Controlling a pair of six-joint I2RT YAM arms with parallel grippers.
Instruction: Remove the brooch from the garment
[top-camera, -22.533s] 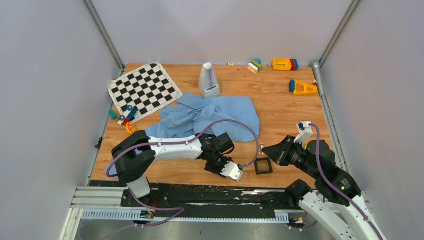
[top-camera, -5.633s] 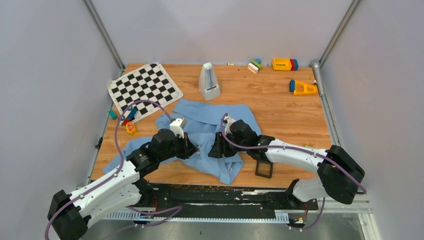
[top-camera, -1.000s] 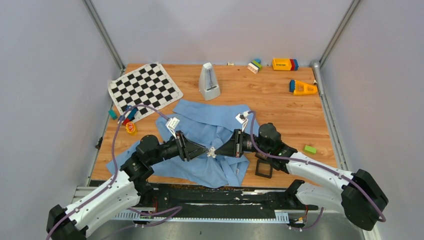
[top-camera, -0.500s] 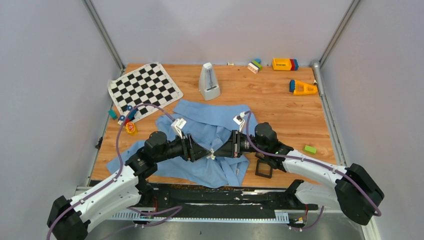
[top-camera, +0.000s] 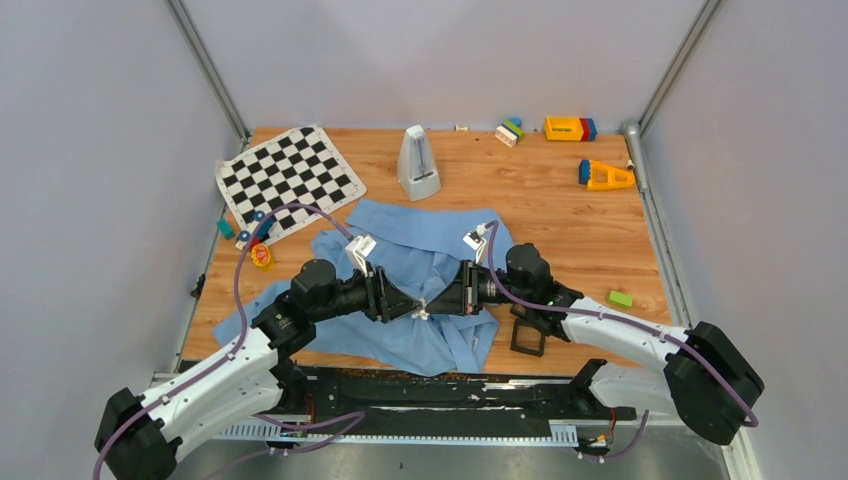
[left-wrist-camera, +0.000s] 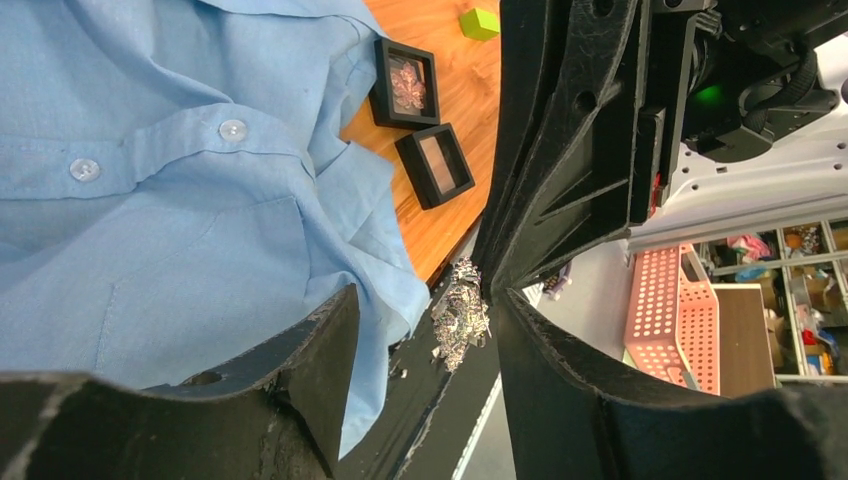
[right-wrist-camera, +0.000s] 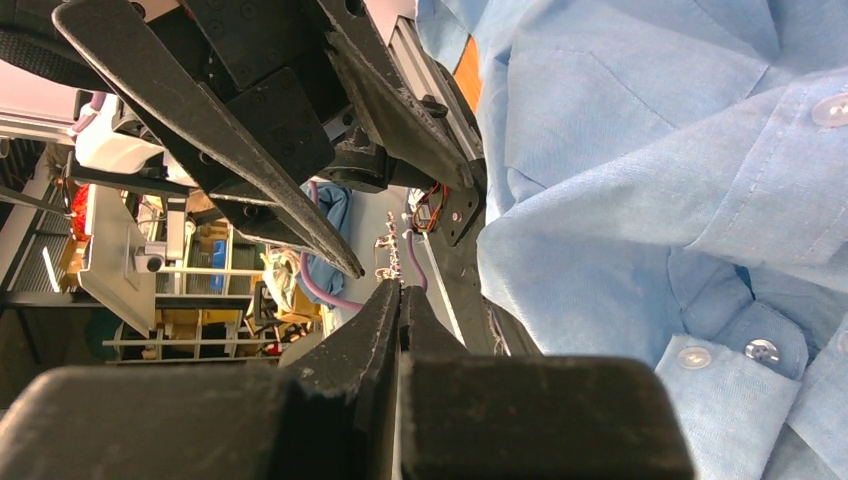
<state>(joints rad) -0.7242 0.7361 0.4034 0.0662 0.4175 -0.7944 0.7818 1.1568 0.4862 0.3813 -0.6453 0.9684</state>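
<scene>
The blue shirt lies spread on the wooden table and also shows in the left wrist view and the right wrist view. My right gripper is shut on the small silvery brooch and holds it above the shirt's front part. In the left wrist view the brooch hangs from the right gripper's black fingers, apart from the cloth. My left gripper is open, its jaws either side of the brooch. In the right wrist view the brooch sticks out past the shut gripper.
A black box lies right of the shirt; the left wrist view shows two such boxes. A green block lies further right. A chessboard, a metronome and toy blocks stand at the back.
My left gripper has edged right toward the brooch and the right gripper has edged slightly left. The brooch stays in the right gripper. The shirt has not moved.
</scene>
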